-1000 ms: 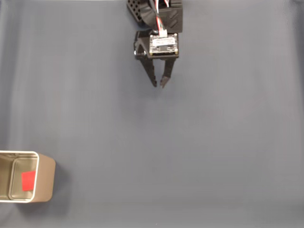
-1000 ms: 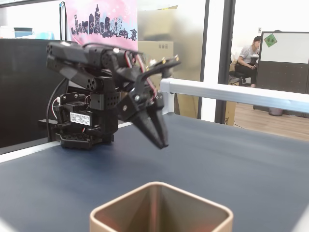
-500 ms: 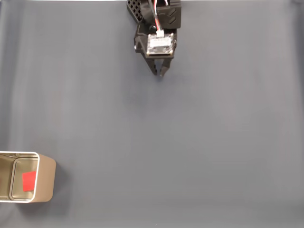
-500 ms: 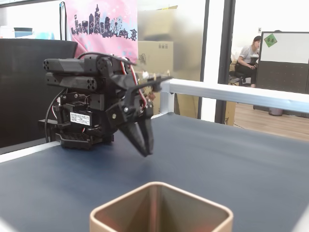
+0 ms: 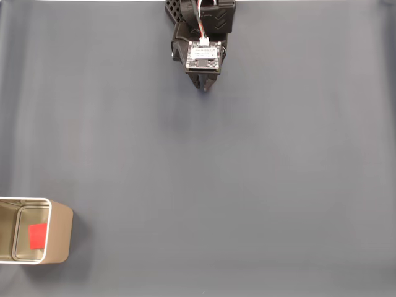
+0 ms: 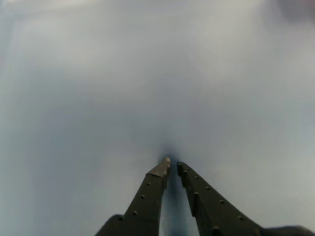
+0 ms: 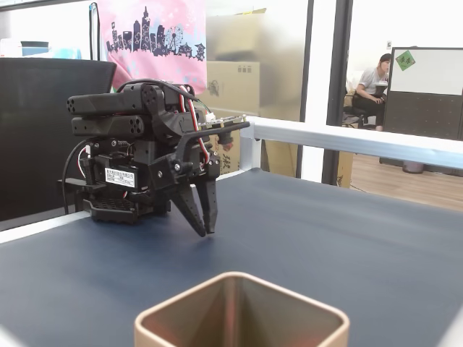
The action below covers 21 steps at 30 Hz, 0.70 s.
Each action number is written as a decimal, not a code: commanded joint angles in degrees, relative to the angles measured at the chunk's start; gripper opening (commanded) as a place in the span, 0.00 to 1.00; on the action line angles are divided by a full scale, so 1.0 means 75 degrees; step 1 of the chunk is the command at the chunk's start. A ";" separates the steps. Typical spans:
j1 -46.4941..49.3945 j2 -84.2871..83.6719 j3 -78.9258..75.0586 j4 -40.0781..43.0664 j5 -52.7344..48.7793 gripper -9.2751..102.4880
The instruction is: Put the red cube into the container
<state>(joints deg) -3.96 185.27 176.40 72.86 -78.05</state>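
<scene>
The red cube (image 5: 38, 235) lies inside the container (image 5: 60, 232), a beige-gold tin at the lower left edge of a fixed view seen from above. In another fixed view the container (image 7: 239, 318) stands in the foreground, its inside hidden. My gripper (image 5: 202, 88) is folded back near the arm's base at the top centre, far from the tin. Its black fingers point down at the blue mat, shut with nothing between them, as my gripper (image 7: 205, 231) shows from the side. In the wrist view the gripper (image 6: 173, 163) has its tips nearly touching above bare mat.
A dark blue mat (image 5: 247, 185) covers the table. A metal rail (image 7: 347, 141) runs along the table's far edge. A person (image 7: 372, 83) sits in the background behind glass.
The arm has pulled back toward its base and the gripper has lowered and tucked in. Its fingers, slightly apart a second ago, have come together.
</scene>
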 commanded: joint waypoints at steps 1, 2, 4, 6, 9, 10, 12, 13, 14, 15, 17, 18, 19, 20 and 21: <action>-0.0094 0.0691 0.0117 0.0328 0.0012 0.09; -0.0094 0.0691 0.0117 0.0328 0.0035 0.09; -0.0094 0.0691 0.0117 0.0328 0.0047 0.09; -0.0070 0.0691 0.0117 0.0340 -0.0059 0.09; -0.0023 0.0691 0.0117 0.0375 -0.0316 0.09; 0.0059 0.0691 0.0117 0.0398 -0.0492 0.09; 0.0152 0.0691 0.0117 0.0434 -0.0797 0.09; 0.0164 0.0691 0.0117 0.0445 -0.0879 0.09; 0.0164 0.0691 0.0117 0.0469 -0.1020 0.09; 0.0164 0.0691 0.0117 0.0480 -0.1148 0.09; 0.0164 0.0691 0.0117 0.0492 -0.1207 0.09; 0.0164 0.0691 0.0117 0.0551 -0.1230 0.09; 0.0164 0.0691 0.0117 0.0586 -0.1406 0.09; 0.0164 0.0691 0.0117 0.0586 -0.1582 0.09; 0.0129 0.0691 0.0117 0.0609 -0.1711 0.09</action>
<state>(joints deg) -3.43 185.54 176.40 76.64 -87.89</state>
